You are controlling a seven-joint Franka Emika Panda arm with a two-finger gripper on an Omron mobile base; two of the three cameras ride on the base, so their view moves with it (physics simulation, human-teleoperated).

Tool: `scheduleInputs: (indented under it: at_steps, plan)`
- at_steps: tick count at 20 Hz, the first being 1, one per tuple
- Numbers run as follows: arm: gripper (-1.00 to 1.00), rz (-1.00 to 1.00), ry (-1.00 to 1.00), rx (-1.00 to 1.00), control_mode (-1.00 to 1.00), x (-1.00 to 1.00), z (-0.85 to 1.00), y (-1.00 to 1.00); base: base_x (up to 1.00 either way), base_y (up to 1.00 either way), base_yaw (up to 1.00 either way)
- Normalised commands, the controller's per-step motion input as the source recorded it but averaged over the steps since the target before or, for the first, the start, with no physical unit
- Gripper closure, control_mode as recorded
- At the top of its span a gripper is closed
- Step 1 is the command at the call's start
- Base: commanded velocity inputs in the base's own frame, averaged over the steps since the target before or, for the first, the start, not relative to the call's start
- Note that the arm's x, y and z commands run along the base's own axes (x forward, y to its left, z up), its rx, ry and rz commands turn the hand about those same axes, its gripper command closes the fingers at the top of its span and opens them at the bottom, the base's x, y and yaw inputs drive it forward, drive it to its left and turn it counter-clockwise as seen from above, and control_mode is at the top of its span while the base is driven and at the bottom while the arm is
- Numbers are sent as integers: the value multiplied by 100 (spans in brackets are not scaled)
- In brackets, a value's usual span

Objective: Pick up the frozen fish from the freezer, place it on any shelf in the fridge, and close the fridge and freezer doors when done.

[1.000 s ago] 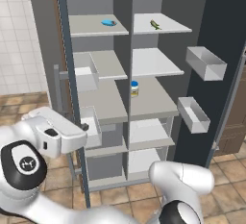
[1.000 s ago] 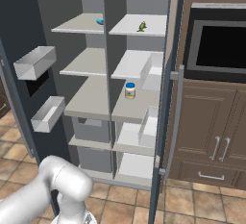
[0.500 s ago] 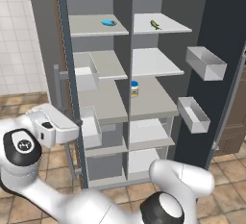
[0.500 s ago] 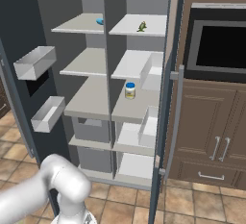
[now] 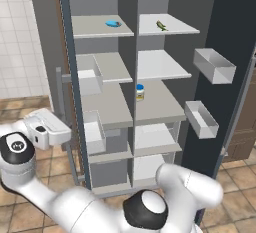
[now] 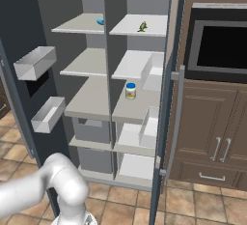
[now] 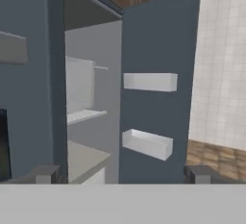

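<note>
Risk lies in distance: the white arm's two-finger gripper [image 5: 67,133], jaws spread wide and empty, hangs low at the left door, well apart from the tiny green-yellow frozen fish [image 5: 161,25] on a top grey shelf, near a small blue oval object [image 5: 113,24] that could be grabbed instead.

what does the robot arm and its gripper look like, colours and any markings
The arm is glossy white with rounded segments and dark, near-black round joint caps; one cap bears a small white logo. The hand is a boxy white block with a dark patch. The gripper has two small dark grey, squared finger tips. No cables visible.
</note>
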Motion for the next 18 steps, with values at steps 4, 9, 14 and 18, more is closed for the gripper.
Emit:
scheduleInputs:
  at_steps: [4,9,14,18]
  plan:
    - [-100,-8,0,-5,-100,49,-22,41,0,0,0]
    - [-100,-6,0,-3,-100,47,-34,21,0,0,0]
    - [-100,-5,0,-3,-100,53,-33,22,0,0,0]
    - [-100,-3,0,-3,-100,49,-33,14,0,0,0]
